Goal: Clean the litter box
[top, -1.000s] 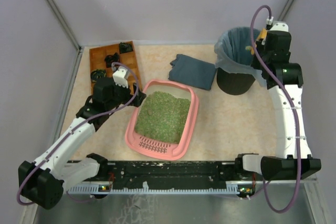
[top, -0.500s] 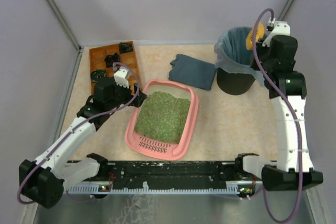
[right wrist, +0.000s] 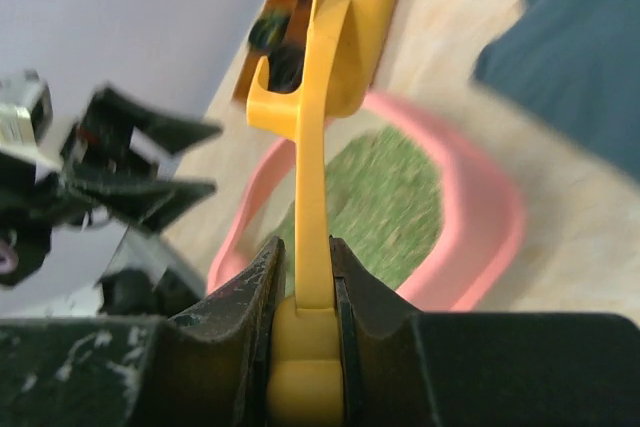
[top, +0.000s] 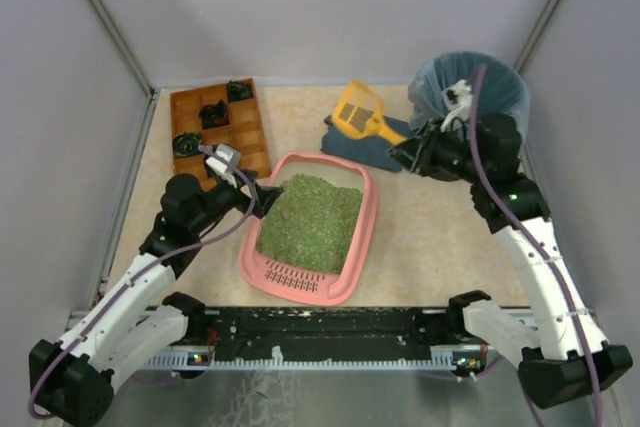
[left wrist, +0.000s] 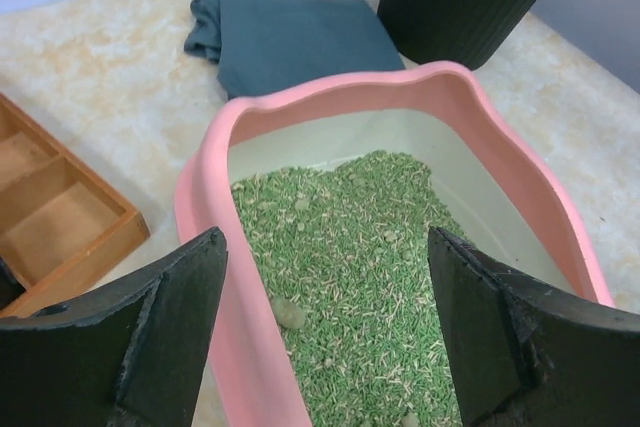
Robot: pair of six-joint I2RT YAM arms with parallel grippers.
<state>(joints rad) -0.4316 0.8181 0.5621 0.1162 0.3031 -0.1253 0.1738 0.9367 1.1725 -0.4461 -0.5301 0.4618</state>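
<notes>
Now, right end effector (top: 408,150) clamps yellow scoop (top: 358,110) above grey cloth (top: 366,154); left end effector (top: 266,197) gapes over litter box (top: 300,279).

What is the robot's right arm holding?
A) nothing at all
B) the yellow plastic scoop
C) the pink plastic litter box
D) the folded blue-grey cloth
B: the right arm's jaws are shut on the handle of the yellow plastic scoop, which the right wrist view shows up close.
</notes>
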